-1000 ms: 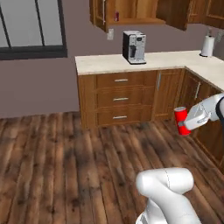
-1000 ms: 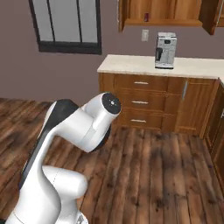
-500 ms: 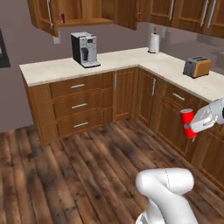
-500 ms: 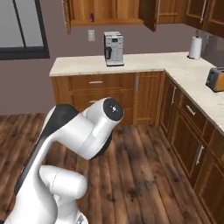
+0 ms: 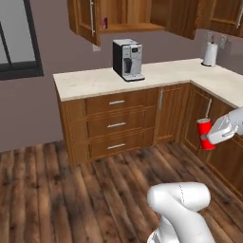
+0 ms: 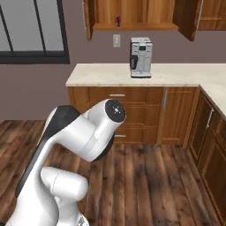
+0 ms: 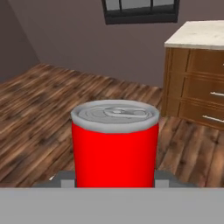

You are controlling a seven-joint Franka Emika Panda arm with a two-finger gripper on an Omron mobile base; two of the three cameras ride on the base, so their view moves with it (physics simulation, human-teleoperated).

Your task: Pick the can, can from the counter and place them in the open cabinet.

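The bright red can (image 7: 114, 144) is held upright between the closed jaws of the gripper (image 5: 211, 141), carried in the air above the wooden floor (image 5: 57, 190) with its silver top up. Well away from the hand stands the counter (image 5: 95, 78) with a coffee machine (image 5: 127, 60) on it. Higher still, far from the hand, the darker can (image 5: 105, 23) is seen on the shelf of the open cabinet (image 5: 118, 16).

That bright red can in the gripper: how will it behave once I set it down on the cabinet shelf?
The bright red can is a smooth upright cylinder, so it probably stands steady on its flat end but rolls if tipped. Its glossy wall looks slippery, so it may slide in the gripper. It is small, likely light.
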